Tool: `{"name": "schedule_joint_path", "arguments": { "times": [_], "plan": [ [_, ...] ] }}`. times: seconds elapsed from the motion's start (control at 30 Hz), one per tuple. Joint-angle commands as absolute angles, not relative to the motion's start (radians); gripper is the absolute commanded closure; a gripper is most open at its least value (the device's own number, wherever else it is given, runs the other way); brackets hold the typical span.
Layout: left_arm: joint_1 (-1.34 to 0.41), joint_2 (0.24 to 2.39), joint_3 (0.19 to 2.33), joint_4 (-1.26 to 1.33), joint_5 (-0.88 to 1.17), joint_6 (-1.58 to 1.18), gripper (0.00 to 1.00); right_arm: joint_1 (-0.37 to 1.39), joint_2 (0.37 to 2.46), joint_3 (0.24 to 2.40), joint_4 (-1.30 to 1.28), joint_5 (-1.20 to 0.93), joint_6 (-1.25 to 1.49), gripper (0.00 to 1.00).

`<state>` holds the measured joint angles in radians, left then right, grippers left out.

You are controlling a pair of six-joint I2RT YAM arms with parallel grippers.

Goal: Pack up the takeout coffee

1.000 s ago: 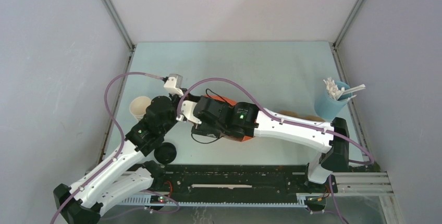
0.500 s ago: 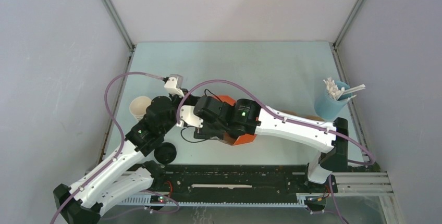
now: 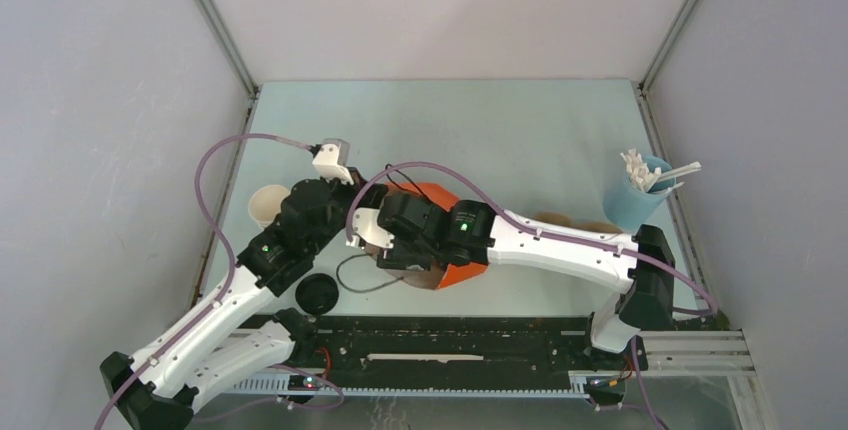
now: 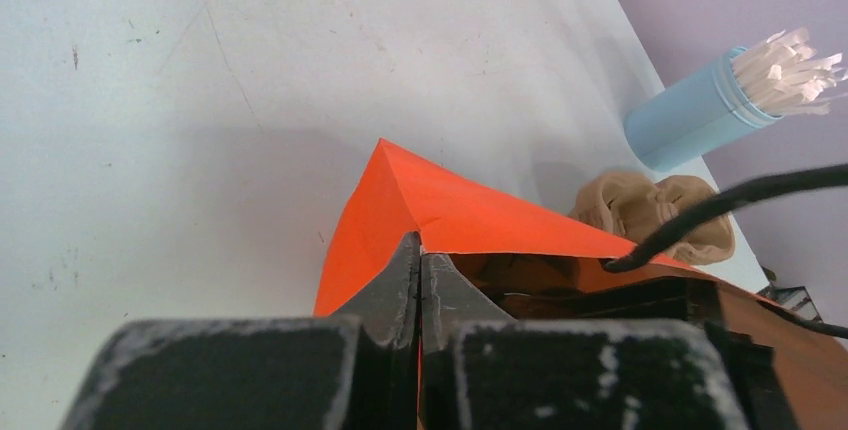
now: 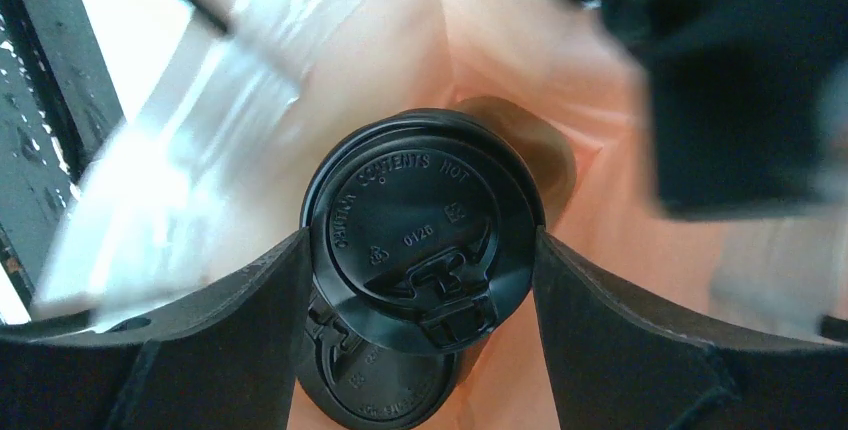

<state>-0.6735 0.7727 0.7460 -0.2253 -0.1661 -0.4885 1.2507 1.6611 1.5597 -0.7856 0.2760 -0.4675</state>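
Currently the right gripper (image 5: 420, 250) is reaching down into an orange paper bag (image 4: 440, 205) that is standing left of centre on the tabletop (image 3: 500, 130), towards its near edge. Its two fingers (image 5: 640, 340) are pressing against opposite sides of the round black lid of a takeout coffee cup (image 5: 420, 225), so the wide-set jaws are holding that cup inside the bag. Only the lid, embossed with a hot-contents warning, is showing; the cup body under it is hidden. A second lidded cup (image 5: 385, 380) is sitting deeper in the bag, partly covered by the held one and touching it or nearly so. The left gripper (image 4: 420, 280) is pinching the top edge of the bag near a corner fold, with its jaws fully closed on the paper. A loose black lid (image 3: 317, 293) is lying close to the near edge on the left side, beside the left arm. A stack of white-inside cups (image 3: 266, 204) is standing by the left edge. A blue holder full of white stirrers (image 3: 632, 200) is standing at the right edge, and a tan moulded-pulp cup carrier (image 4: 650, 212) is lying between it and the bag.
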Motion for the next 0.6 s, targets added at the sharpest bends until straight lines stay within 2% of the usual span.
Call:
{"name": "schedule_joint_path", "arguments": {
  "times": [0.0, 0.17, 0.57],
  "plan": [
    [-0.68, 0.787, 0.833, -0.277, -0.203, -0.456, 1.0, 1.226, 1.585, 1.482, -0.652, 0.25, -0.474, 0.61],
    [-0.681, 0.79, 0.846, -0.287, -0.204, -0.473, 1.0, 1.207, 1.576, 1.476, -0.654, 0.251, -0.458, 0.62],
    [-0.68, 0.808, 0.871, -0.32, -0.188, -0.516, 1.0, 1.232, 1.548, 1.496, -0.595, 0.489, -0.449, 0.64]
  ]
}}
